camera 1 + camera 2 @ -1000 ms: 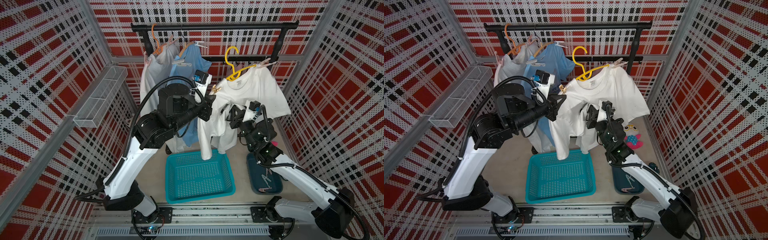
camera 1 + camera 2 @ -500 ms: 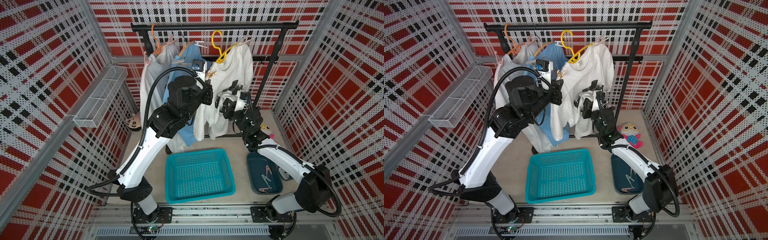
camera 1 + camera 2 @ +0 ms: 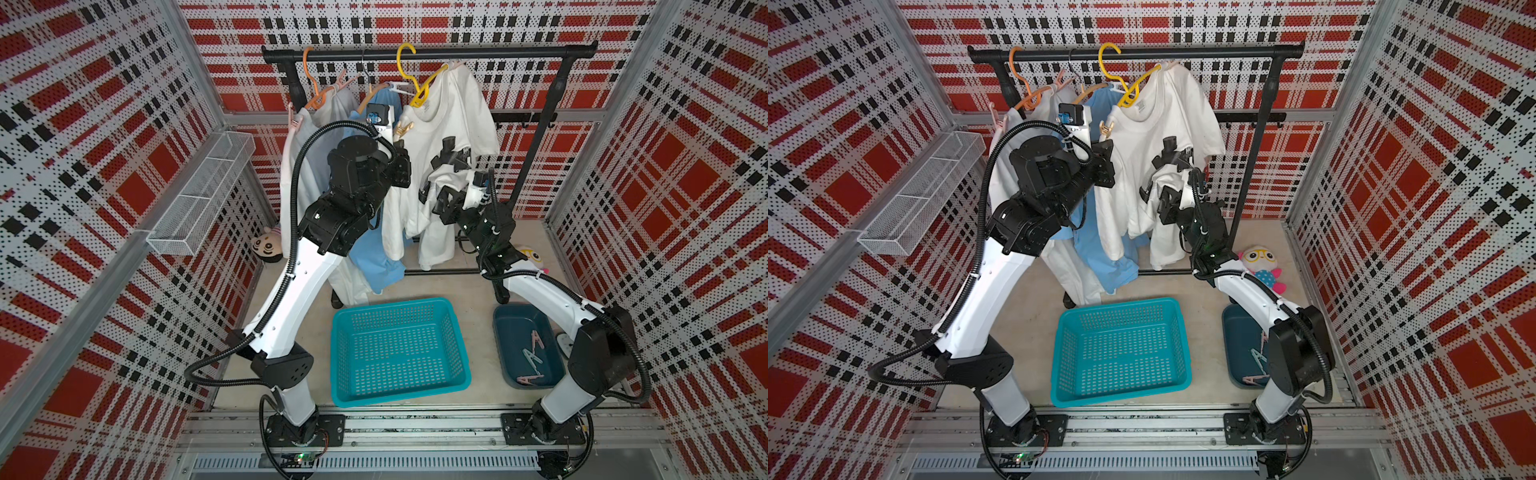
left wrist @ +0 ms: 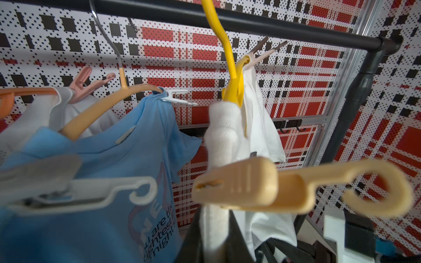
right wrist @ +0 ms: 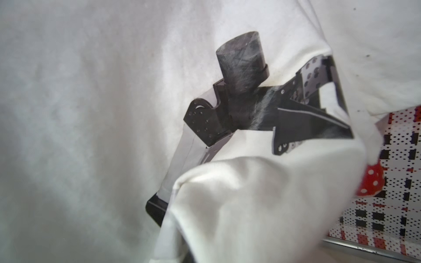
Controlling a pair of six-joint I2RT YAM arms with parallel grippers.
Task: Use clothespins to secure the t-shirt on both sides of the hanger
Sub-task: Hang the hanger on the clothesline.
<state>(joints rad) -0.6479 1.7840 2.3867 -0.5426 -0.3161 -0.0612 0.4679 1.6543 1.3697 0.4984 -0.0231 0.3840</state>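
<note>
Looked down from above the near edge in both top views, sharing the rack (image 3: 498, 52) — sat close to the t-shirt (image 5: 91, 113) from both wrists.

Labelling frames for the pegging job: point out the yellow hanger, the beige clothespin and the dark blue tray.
yellow hanger (image 4: 232, 94): left wrist view, where its neck meets the arms.
beige clothespin (image 4: 239, 182): left wrist view, its ribbed body.
dark blue tray (image 3: 513, 328): a top view, bare floor.
</note>
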